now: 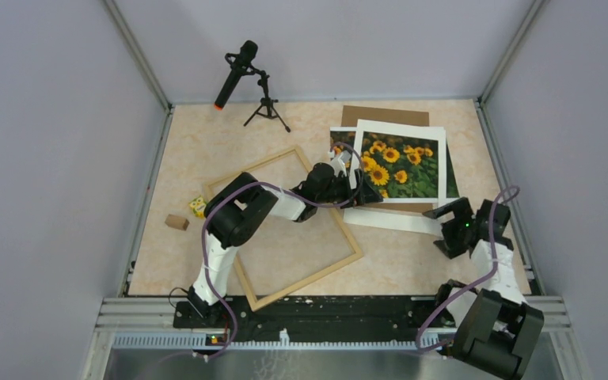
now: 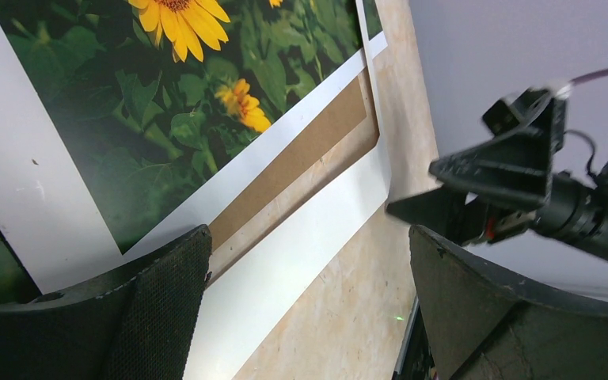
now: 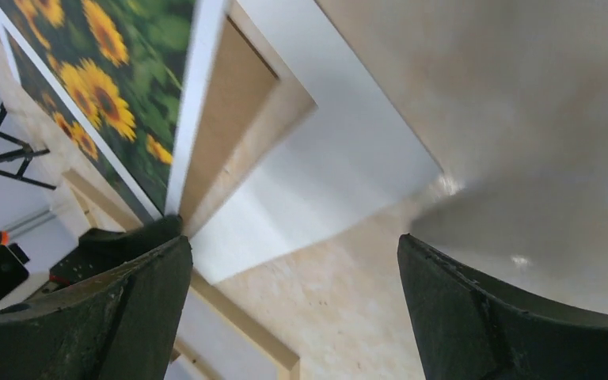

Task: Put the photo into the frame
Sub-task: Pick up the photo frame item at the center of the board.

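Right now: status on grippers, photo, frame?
Left gripper open, empty. Right gripper open, empty. Photo in stack beside frame, not inside. Left arm crosses frame.

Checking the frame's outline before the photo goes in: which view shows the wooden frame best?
Top external: most of the frame shows, all four corners. The right wrist catches only a long stretch of rail and a corner at lower left; the left wrist shows none of it.

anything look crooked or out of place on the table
The wooden frame lies skewed to the table edges. Far right, the white mat tops an untidy fanned stack with the sunflower photo and brown backing board.
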Tool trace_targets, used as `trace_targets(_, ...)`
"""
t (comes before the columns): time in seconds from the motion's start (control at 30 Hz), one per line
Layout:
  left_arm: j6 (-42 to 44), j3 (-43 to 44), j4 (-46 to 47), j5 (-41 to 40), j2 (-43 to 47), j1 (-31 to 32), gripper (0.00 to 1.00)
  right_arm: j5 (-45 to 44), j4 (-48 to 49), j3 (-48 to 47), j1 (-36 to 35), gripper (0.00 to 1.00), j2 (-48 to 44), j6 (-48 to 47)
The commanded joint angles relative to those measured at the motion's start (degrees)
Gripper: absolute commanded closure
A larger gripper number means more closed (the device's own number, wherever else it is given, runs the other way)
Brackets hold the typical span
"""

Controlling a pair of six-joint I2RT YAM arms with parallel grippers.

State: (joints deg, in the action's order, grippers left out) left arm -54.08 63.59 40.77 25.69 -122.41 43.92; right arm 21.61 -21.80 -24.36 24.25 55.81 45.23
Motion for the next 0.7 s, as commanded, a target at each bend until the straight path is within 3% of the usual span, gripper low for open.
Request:
trace_targets(0.0,0.56,-0.17,-1.78,0.54,-1.69,0.27,0.02,4.36,6.17,5.74,-2.22,0.03,-6.46,13.13)
trace_targets(0.23,1.13,-0.29,-1.71,-0.14,-1.20,0.65,0.02,1.12,20.06,15.13,-2.43,0.06,-7.83,23.30)
trace_targets(0.43,1.22,-0.39,-0.85,-0.17,-1.31,0.91,0.02,-3.64,44.07,23.12,-2.39,0.06,-10.72,27.97)
trace_targets(0.67,2.58,0.10,-1.71,-1.37,-0.96,1.80,0.02,-4.31,58.57,23.72,-2.43,0.06,-8.14,24.85)
